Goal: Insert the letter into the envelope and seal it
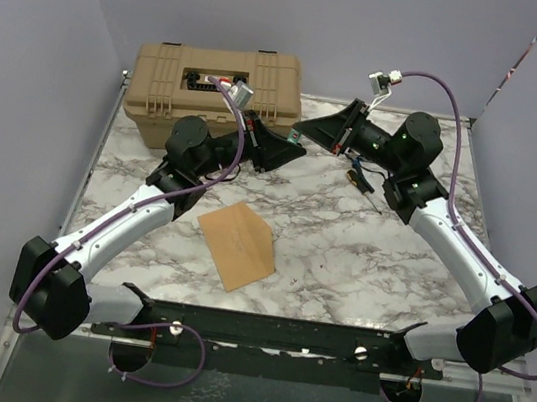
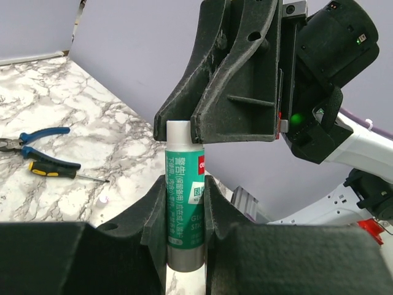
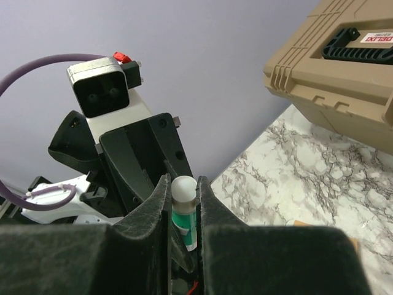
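Observation:
The orange-brown envelope [image 1: 237,245] lies flat on the marble table [image 1: 343,243], in front of both arms. The letter does not show on its own. Above the back of the table, my left gripper [image 2: 184,184] is shut on the body of a green glue stick [image 2: 184,209], held upright. My right gripper [image 3: 183,192] faces it from the other side, its fingers [image 2: 233,110] pressed on either side of the stick's white cap [image 3: 183,187]. In the top view the two grippers meet tip to tip at the stick [image 1: 297,141].
A tan hard case [image 1: 215,87] stands at the back left, close behind the left gripper. Blue-handled pliers [image 2: 27,136] and a yellow-and-black screwdriver [image 2: 55,167] lie on the marble under the right arm. Purple walls close in the back and both sides.

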